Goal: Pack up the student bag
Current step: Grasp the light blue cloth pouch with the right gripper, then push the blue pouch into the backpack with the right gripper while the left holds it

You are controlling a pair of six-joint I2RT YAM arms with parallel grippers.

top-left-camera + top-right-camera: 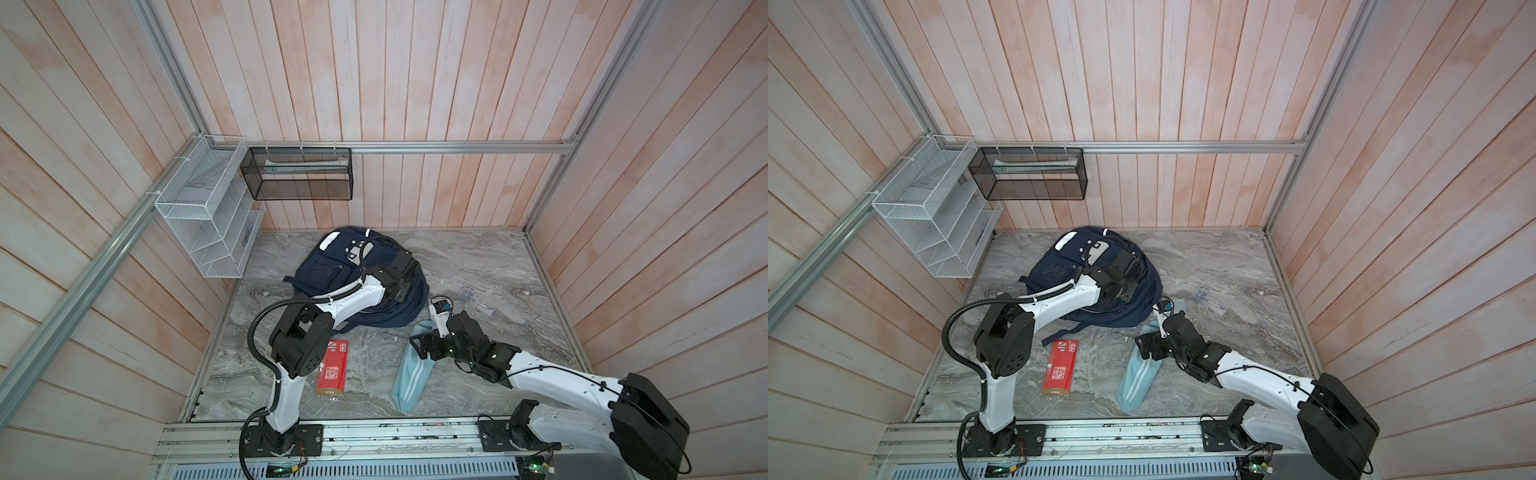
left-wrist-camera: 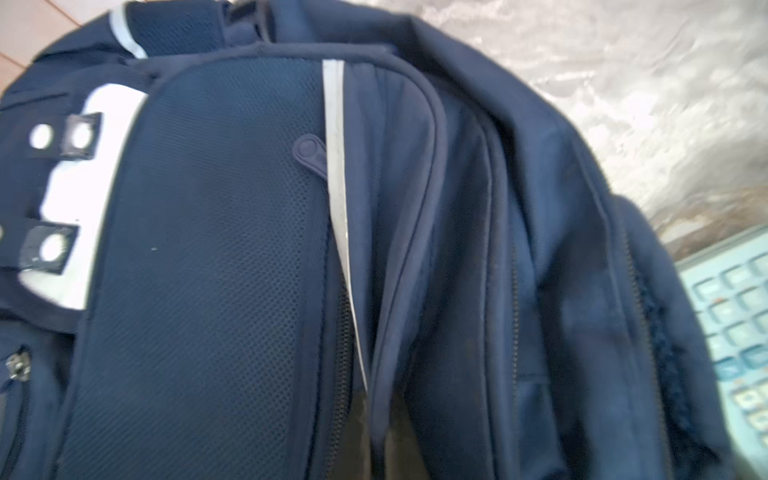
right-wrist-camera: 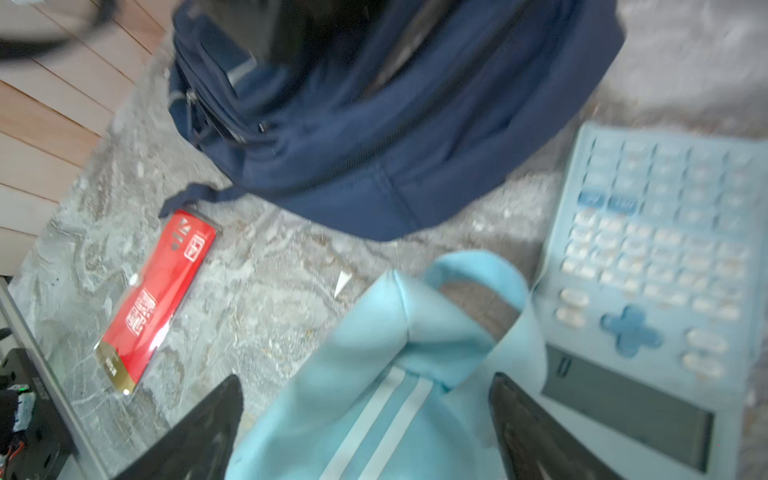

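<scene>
While our left gripper (image 1: 409,266) sits shut over the bag (image 1: 324,270) beneath it, likely to hold its mouth open, we spread our right gripper (image 3: 365,386) wide, the pouch (image 3: 374,332) between its jaws, not yet clamped.

Even soft light, faint shadows; top views bowed @ edges; wrist views blurry, student bag (image 3: 374,166) smeared.

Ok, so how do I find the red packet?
Find the big navy student bag near the back of the marble table. In front of it, toward the robot's side, lies a flat red packet. It is the only red thing, with a gold end, unlike the light-blue striped pouch beside it.
</scene>
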